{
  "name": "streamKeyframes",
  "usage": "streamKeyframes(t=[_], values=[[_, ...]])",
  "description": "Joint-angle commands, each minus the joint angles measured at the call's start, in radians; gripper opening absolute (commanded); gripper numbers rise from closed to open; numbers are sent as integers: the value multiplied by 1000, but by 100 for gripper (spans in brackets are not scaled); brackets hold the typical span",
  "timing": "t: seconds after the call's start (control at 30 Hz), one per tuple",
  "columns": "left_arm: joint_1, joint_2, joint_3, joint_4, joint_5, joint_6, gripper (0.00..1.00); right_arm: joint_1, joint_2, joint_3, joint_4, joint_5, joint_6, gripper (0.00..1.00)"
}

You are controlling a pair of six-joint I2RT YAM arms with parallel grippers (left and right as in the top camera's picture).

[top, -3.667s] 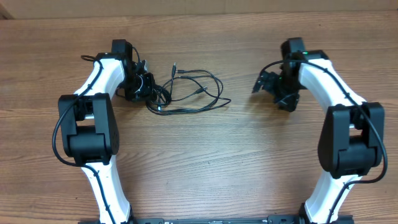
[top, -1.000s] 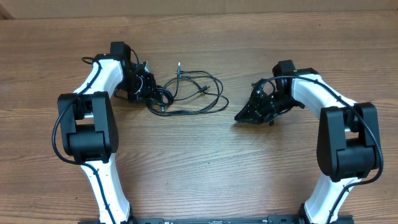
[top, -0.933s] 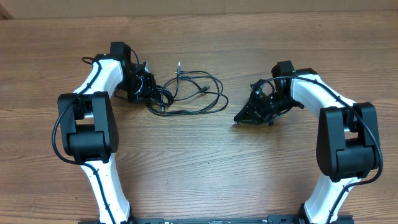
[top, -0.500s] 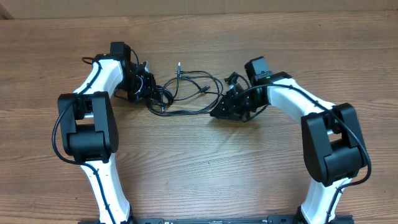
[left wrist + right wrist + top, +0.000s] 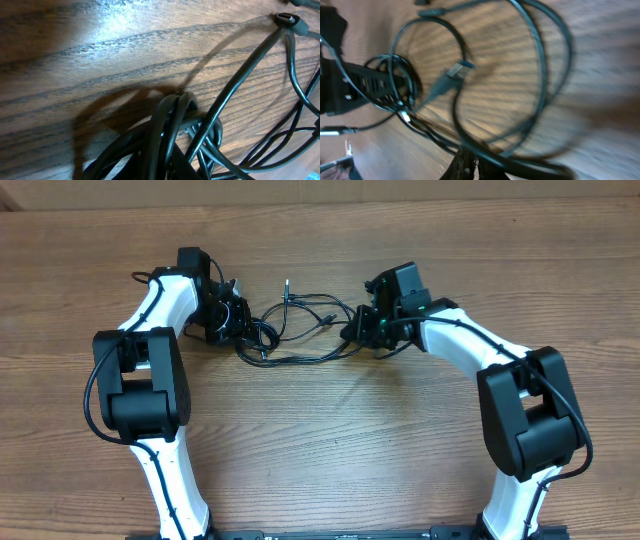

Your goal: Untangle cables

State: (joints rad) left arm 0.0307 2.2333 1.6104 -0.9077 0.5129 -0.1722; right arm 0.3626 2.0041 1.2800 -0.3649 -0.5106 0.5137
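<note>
On the table [image 5: 320,440], looped thin black cables [image 5: 167,135] lie knotted in clamped left fingers [image 5: 232,317]; right fingers [image 5: 360,330] together.

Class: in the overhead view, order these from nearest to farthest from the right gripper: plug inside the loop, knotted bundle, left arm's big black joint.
1. plug inside the loop, just left of the right gripper.
2. knotted bundle, left of centre.
3. big black joint, far left.

Brown wood-grain table [image 5: 320,450], grain running horiz., glare in L wrist view
</note>
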Motion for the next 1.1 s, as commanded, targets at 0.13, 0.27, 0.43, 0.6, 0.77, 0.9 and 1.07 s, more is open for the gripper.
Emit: streamKeyframes(t=[0.13, 0.27, 0.43, 0.6, 0.77, 0.9, 1.07], values=[[3, 23, -9, -1, 8, 19, 12, 18, 13, -6, 77, 153, 119, 4], [3, 23, -9, 0, 8, 19, 12, 18, 50, -6, 132, 103, 131, 4], [3, 23, -9, 1, 8, 19, 12, 18, 115, -6, 176, 97, 152, 4], [3, 23, -9, 1, 9, 19, 12, 17, 153, -6, 230, 92, 153, 4], [3, 23, -9, 4, 8, 19, 12, -15, 154, -6, 208, 122, 223, 4], [3, 23, -9, 4, 8, 19, 12, -75, 154, -6, 110, 125, 288, 4], [3, 23, -9, 4, 8, 19, 12, -167, 154, -6, -54, 124, 277, 4]])
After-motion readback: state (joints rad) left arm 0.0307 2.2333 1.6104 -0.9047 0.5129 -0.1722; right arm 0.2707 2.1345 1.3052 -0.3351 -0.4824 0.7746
